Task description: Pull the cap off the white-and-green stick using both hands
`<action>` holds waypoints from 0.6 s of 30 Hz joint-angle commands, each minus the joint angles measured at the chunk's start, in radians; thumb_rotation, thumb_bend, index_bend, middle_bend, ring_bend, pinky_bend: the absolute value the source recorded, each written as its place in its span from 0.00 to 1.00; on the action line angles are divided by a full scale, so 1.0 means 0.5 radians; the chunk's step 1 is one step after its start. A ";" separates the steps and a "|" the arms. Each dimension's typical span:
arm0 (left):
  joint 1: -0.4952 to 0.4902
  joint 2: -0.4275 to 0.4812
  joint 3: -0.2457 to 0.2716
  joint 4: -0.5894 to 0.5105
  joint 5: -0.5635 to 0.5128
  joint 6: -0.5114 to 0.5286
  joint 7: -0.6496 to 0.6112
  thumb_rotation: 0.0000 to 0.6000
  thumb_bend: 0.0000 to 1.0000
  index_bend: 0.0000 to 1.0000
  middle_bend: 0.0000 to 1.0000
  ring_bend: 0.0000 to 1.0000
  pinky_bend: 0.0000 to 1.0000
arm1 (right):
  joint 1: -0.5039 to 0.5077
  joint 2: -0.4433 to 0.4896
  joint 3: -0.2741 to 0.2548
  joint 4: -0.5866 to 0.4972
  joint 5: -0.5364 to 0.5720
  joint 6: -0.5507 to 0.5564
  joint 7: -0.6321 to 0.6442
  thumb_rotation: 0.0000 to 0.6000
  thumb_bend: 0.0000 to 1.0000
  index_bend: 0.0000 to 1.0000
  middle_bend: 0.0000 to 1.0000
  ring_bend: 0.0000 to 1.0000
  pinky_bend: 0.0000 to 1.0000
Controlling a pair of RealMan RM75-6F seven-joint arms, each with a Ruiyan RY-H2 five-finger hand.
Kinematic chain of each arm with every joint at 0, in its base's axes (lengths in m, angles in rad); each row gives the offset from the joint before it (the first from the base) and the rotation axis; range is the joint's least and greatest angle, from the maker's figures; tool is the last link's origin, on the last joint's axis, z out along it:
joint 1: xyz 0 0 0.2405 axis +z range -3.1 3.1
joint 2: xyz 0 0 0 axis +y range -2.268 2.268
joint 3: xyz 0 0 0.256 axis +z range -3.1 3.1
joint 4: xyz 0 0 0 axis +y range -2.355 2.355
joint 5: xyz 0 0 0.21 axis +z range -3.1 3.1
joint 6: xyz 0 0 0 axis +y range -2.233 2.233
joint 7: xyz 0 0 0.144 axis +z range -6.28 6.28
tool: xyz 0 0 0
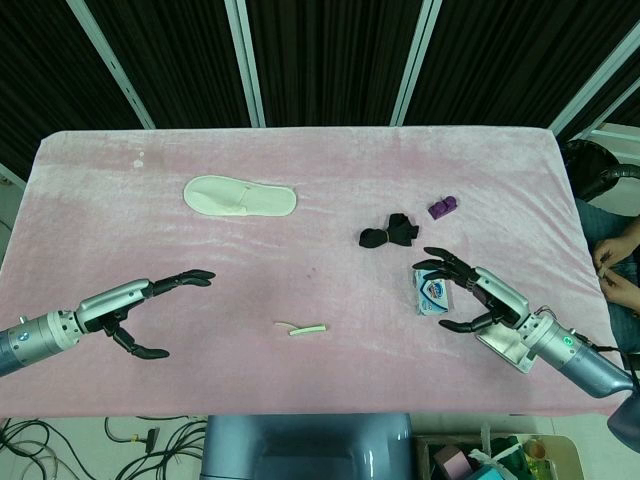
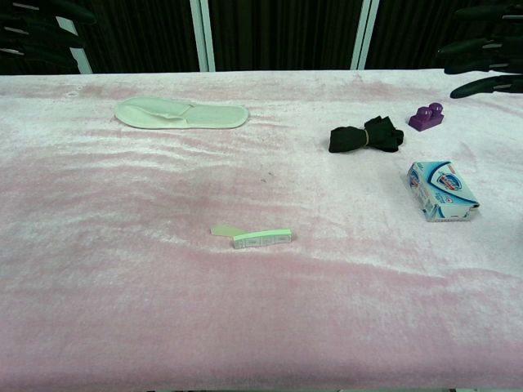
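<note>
Silver-grey metal forearms with ribbed wrist collars, ending in the left hand (image 1: 140,312) and right hand (image 1: 470,297). Slender black fingers (image 1: 188,278) throughout. Pale grey palm casing, small green mark near right wrist.

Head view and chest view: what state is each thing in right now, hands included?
Stick: lying flat on the table, untouched; cap state unclear.
Left hand: fingers apart, holding nothing, left of the stick.
Right hand: fingers spread in the air, clear of the soap box, no clear hold.
Soap box: closed, lying flat.
Slipper: lying flat.
Black socks: bundled together.
Purple block: resting upright.
</note>
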 commanded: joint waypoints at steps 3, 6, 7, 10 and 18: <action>-0.010 0.012 0.023 -0.032 -0.006 -0.014 0.046 1.00 0.21 0.09 0.02 0.00 0.00 | -0.001 0.025 -0.018 -0.032 0.011 0.003 -0.023 1.00 0.19 0.02 0.15 0.09 0.14; -0.009 0.012 0.035 -0.053 -0.019 -0.036 0.082 1.00 0.21 0.10 0.02 0.00 0.00 | -0.008 0.042 -0.027 -0.057 0.027 -0.002 -0.053 1.00 0.19 0.02 0.15 0.09 0.14; -0.008 0.011 0.038 -0.062 -0.026 -0.042 0.095 1.00 0.21 0.10 0.02 0.00 0.00 | -0.011 0.048 -0.028 -0.068 0.034 -0.002 -0.062 1.00 0.19 0.02 0.15 0.09 0.14; -0.006 0.017 0.047 -0.097 -0.036 -0.054 0.144 1.00 0.21 0.10 0.02 0.00 0.00 | -0.018 0.074 -0.041 -0.101 0.037 0.008 -0.082 1.00 0.19 0.02 0.15 0.09 0.14; 0.002 0.048 0.045 -0.153 -0.094 -0.076 0.252 1.00 0.21 0.10 0.02 0.00 0.00 | -0.016 0.122 -0.041 -0.145 0.067 0.001 -0.131 1.00 0.19 0.02 0.15 0.09 0.14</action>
